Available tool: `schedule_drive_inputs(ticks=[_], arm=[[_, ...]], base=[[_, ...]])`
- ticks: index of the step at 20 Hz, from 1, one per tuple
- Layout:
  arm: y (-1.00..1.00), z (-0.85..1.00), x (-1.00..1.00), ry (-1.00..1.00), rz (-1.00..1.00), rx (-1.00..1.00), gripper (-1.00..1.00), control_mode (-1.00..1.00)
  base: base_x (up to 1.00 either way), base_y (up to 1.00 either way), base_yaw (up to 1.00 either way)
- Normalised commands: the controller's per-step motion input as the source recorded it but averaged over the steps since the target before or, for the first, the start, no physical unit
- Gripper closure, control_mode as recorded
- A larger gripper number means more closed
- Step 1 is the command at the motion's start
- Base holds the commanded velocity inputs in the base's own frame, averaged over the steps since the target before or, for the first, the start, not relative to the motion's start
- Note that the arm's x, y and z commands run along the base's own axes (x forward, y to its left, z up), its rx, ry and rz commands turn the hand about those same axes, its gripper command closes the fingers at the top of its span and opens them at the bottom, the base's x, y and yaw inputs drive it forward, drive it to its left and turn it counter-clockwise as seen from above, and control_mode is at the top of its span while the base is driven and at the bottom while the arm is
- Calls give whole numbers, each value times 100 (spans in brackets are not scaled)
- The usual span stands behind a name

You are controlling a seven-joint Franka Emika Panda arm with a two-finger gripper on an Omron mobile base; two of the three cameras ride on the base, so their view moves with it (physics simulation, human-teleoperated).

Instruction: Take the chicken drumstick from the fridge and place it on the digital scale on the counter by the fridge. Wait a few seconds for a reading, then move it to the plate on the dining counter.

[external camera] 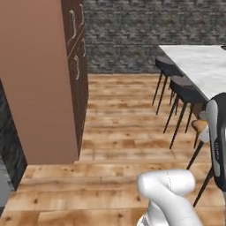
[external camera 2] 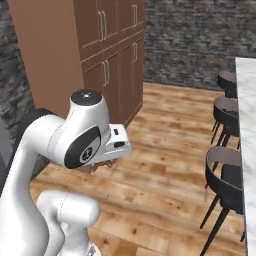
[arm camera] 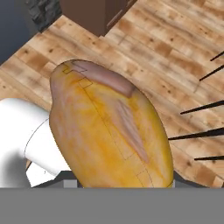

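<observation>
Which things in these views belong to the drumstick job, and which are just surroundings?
Job:
- chicken drumstick, gripped in the hand
- dining counter, marble slab

Surroundings:
- dark stools along the slab
- brown tall cabinets
- wooden floor
- grey stone wall

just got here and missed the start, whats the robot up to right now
The robot arm is carrying the chicken drumstick in its gripper, held up over the wooden floor. The dining counter with its dark stools lies to the right, so the drumstick is not yet set down there.
</observation>
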Motion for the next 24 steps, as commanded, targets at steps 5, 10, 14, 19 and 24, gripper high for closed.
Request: schedule_drive_inputs(ticks=[5, 10, 14, 19, 24], arm=[[0, 0, 0, 0, 0, 0, 100, 100], [0, 0, 0, 0, 0, 0, 100, 100], [0, 0, 0, 0, 0, 0, 100, 100], [0, 0, 0, 0, 0, 0, 100, 100], [0, 0, 0, 0, 0, 0, 100, 100]], base=[[100, 0, -3], [100, 14, -9], [100, 15, -11], [100, 14, -11], [100, 15, -12]])
